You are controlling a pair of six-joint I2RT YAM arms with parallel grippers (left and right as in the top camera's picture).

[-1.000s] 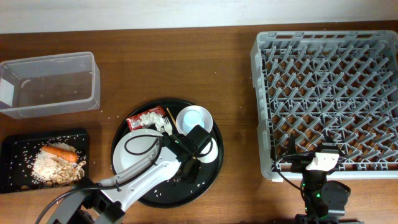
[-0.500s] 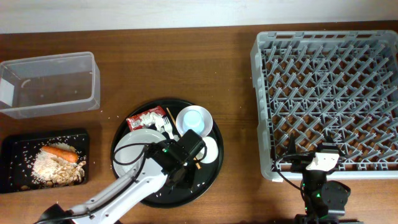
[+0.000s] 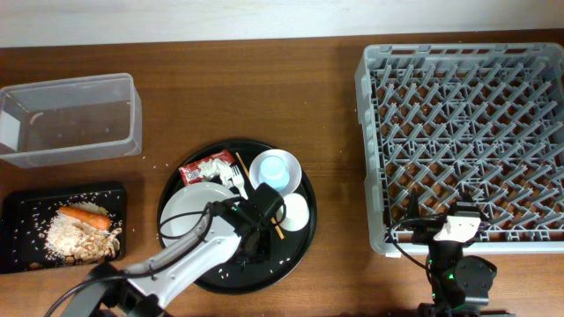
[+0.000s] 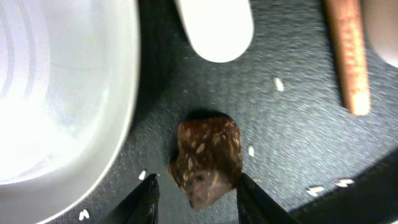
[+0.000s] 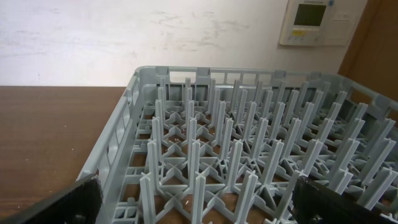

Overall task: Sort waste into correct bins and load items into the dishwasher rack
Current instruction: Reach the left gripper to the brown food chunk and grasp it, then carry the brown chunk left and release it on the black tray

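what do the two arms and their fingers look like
left arm: white link, black joints, looping black cable, small green light, black fingers. right arm: black body with a white block on top, black cable, green light, black fingers.

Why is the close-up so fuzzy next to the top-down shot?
Overhead view: even light, sharp rack. Left wrist view: very close, so the plate glares white and blurs, while the scrap stays fairly sharp. Right wrist view: rack crisp, claw fingers at the corners blurred.
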